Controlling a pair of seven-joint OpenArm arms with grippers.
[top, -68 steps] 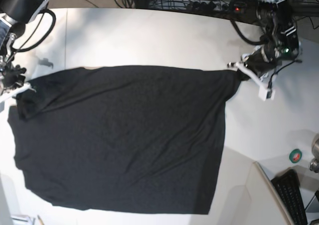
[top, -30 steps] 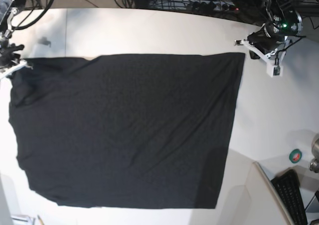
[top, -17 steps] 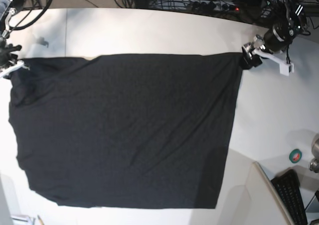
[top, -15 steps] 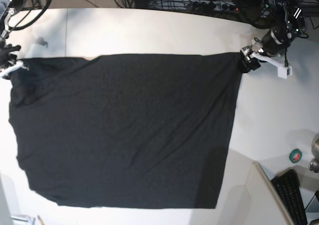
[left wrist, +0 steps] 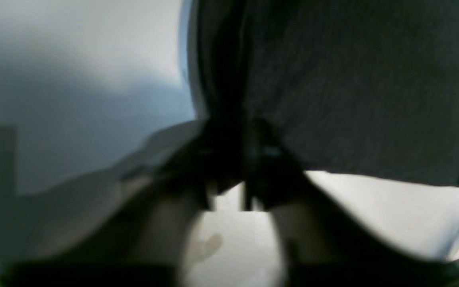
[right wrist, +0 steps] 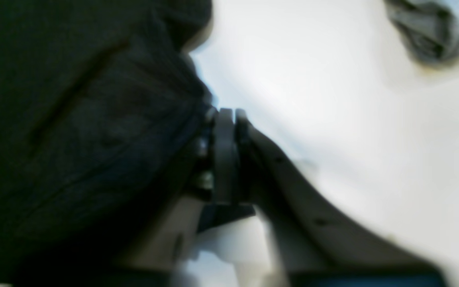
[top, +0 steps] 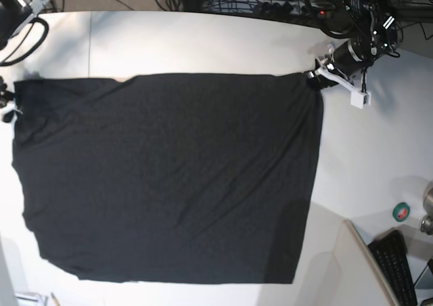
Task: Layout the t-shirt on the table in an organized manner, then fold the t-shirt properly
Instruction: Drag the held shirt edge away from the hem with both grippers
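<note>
- Base view: the table (top: 203, 45) is white and far wider than the cloth; a thin seam runs from its far edge toward the cloth
- the t-shirt (top: 169, 177) lies spread flat, plain black side up (a few soft wrinkles), covering most of the middle and left
- the left gripper (top: 316, 77) is at the shirt's far right corner; its jaws are closing on the fabric there
- the right gripper (top: 8, 106) sits at the far left corner; the wrist view is blurred, and I cannot tell its grip
</note>
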